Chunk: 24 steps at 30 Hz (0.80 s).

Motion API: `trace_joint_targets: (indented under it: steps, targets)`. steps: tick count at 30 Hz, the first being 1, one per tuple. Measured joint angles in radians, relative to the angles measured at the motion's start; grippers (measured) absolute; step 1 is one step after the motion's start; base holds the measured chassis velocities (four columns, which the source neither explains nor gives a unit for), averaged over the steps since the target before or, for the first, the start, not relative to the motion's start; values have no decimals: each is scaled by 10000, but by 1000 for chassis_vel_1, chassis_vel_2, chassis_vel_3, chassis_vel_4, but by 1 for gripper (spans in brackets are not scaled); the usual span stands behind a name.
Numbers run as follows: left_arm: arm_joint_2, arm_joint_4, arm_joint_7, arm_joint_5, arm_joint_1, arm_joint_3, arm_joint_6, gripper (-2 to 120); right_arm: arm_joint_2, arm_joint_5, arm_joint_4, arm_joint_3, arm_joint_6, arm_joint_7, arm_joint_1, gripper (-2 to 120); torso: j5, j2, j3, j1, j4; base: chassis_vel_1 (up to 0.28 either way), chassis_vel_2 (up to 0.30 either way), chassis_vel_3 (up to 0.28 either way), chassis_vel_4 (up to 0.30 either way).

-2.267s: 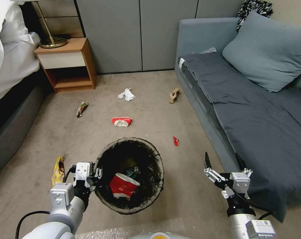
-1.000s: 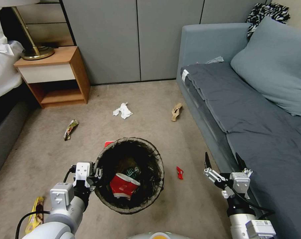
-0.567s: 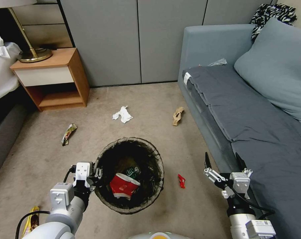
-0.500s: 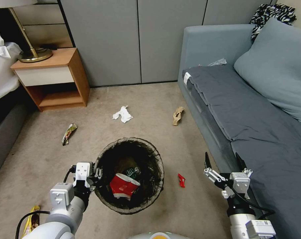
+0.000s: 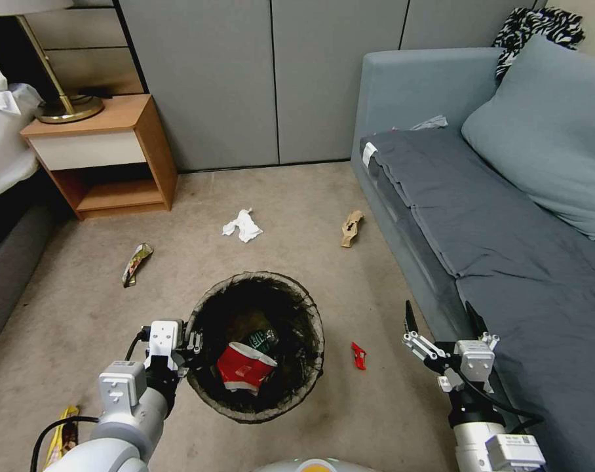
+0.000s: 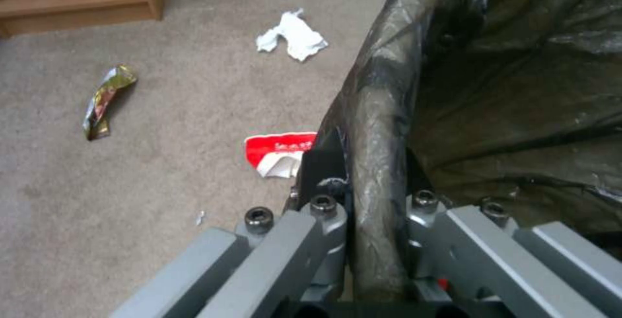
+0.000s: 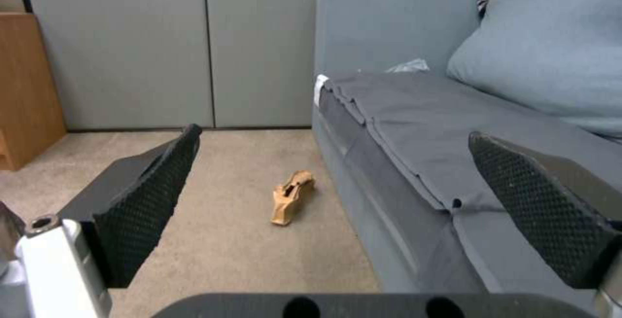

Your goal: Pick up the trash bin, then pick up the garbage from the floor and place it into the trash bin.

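Observation:
The trash bin (image 5: 209, 396), lined with a dark bag, hangs in front of me with my left gripper (image 5: 194, 342) shut on its rim (image 6: 379, 114). Inside lie a crumpled red cup (image 5: 245, 368) and a green-labelled bottle (image 5: 263, 339). Garbage on the carpet: a red-and-white cup (image 6: 279, 150) just beyond the bin, a white tissue (image 5: 243, 225), brown paper (image 5: 351, 228), a red scrap (image 5: 358, 356), a foil wrapper (image 5: 135, 262) and a yellow wrapper (image 5: 65, 432). My right gripper (image 5: 441, 318) is open and holds nothing, right of the red scrap, beside the sofa.
A grey sofa (image 5: 494, 223) with a cushion runs along the right. A wooden nightstand (image 5: 107, 154) with a brass lamp base (image 5: 68, 108) stands at the back left beside a bed (image 5: 2, 151). Grey wall panels close the back.
The whole view has shifted as the camera moved forward; the floor litter has slid toward me and the red-and-white cup has passed behind the bin. Both grippers keep their pose.

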Motion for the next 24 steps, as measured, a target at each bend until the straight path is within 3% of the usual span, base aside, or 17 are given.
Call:
trace_joint_targets:
  steps: [24]
  targets:
    - [0,0,0,0,0,0,0,2,0,0,0,0,0,0,0,100,0,0,0,1,0,0,0,0,0]
